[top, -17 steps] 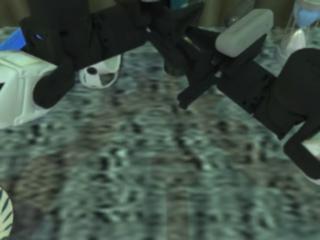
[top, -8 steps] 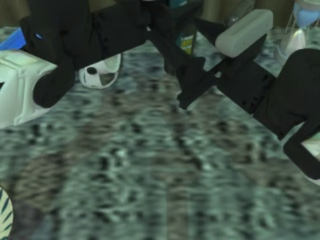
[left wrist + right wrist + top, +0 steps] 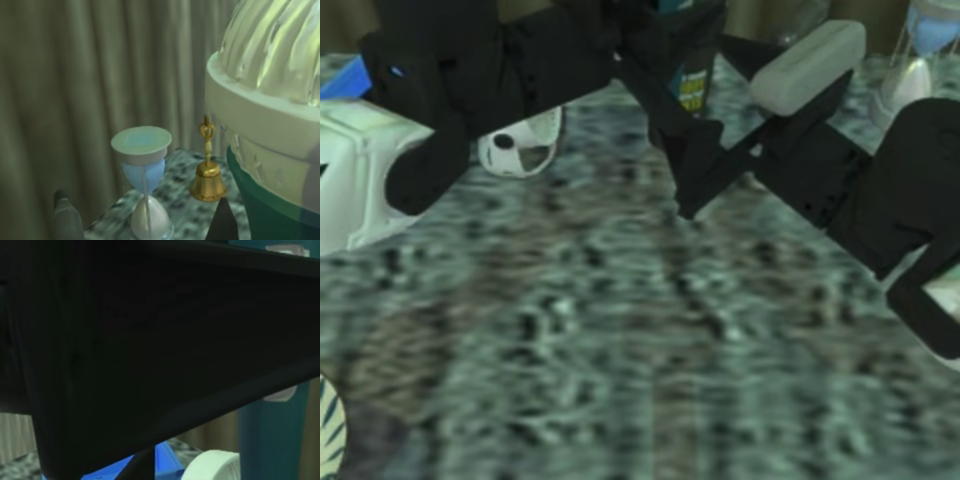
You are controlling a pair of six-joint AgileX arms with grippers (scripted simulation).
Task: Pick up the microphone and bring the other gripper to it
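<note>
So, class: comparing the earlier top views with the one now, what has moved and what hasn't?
The left pincer stayed put, while the right pincer's opening finger uncovered the black tumbler with yellow text. The right pincer raised its upper finger slightly, opening wider. Nothing was grabbed or released. The microphone, hourglass and table stayed put.

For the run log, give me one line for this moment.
left gripper: holds mic, raised | right gripper: open, close to mic
</note>
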